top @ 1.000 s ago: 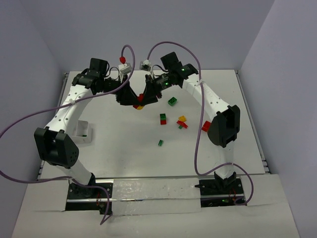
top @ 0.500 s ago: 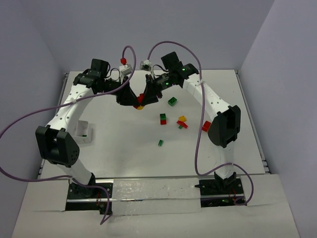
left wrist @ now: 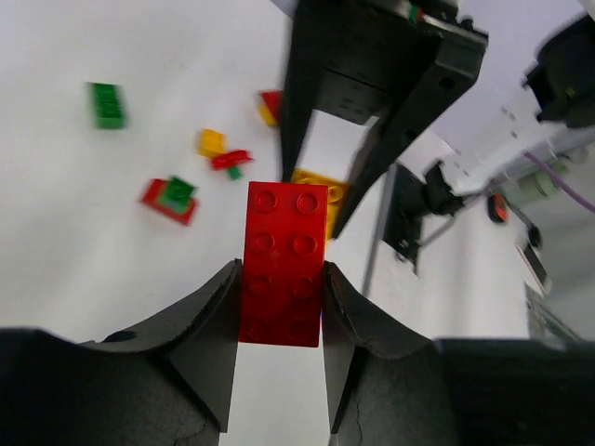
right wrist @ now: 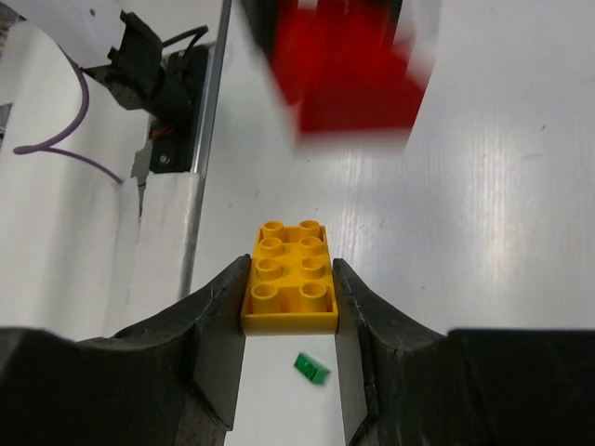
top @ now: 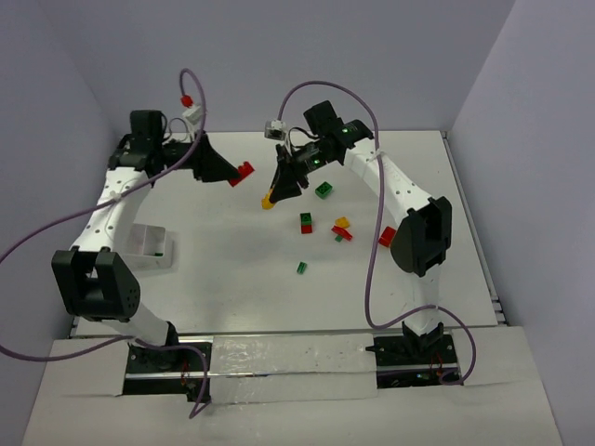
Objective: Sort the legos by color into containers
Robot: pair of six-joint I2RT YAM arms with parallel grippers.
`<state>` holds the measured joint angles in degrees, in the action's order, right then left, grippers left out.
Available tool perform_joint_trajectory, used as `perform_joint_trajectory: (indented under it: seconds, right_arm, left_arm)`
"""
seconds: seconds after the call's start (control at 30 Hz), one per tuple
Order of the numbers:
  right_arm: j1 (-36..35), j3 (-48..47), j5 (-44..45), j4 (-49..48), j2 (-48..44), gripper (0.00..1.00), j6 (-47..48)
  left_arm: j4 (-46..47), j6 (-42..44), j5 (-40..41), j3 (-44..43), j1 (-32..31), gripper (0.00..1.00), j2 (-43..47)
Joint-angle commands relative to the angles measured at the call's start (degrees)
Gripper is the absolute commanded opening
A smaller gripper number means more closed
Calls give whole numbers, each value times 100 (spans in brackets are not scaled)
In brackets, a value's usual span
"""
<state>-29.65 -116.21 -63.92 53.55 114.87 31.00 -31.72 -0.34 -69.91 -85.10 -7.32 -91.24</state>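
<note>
My left gripper [top: 232, 174] is shut on a red brick [top: 244, 171], held above the table at the back left; the brick fills the gap between the fingers in the left wrist view [left wrist: 284, 265]. My right gripper [top: 275, 192] is shut on a yellow-orange brick [top: 269, 198], also seen in the right wrist view [right wrist: 289, 278]. Loose legos lie on the table: a green brick [top: 323, 190], a green-on-red pair [top: 306, 222], a yellow, red and green cluster [top: 342, 229], a small green brick [top: 302, 268] and a red brick [top: 386, 236].
A white container [top: 151, 244] with something green inside stands at the left, under my left arm. Purple cables loop over both arms. The table's edges are near the back and both sides.
The two grippers were together on a stacked red and yellow pair. Now they are apart: my left arm swung left with the red brick, my right kept the yellow one.
</note>
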Motion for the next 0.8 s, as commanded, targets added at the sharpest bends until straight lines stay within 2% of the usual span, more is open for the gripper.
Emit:
perform_joint_trajectory:
  seconds: [0.0, 0.2, 0.33, 0.37, 0.4, 0.53, 0.63, 0.77]
  right_arm:
    - [146, 5, 129, 673, -61, 0, 178]
    - [153, -258, 10, 700, 121, 0, 59]
    - [188, -341, 204, 535, 185, 0, -205]
    - [205, -324, 273, 449, 176, 0, -310]
    - [221, -270, 398, 277, 161, 0, -405]
    - [265, -125, 442, -17, 101, 0, -528]
    - [291, -89, 454, -93, 86, 0, -586]
    - [330, -144, 514, -113, 137, 0, -649]
  left_arm:
    - [-117, 108, 282, -110, 709, 0, 515]
    - [-664, 752, 644, 25, 714, 0, 894]
    - [-1403, 1087, 1458, -76, 1176, 0, 1020]
    - [-1568, 1157, 1743, -85, 1248, 0, 1046]
    - [-1819, 1213, 2466, -63, 1350, 0, 1085]
    - [-2136, 1006, 4403, 178, 1780, 0, 1331]
    - [-2107, 910, 5337, 520, 2068, 0, 1613]
    - [-2244, 1113, 5814, 1019, 2504, 0, 2069]
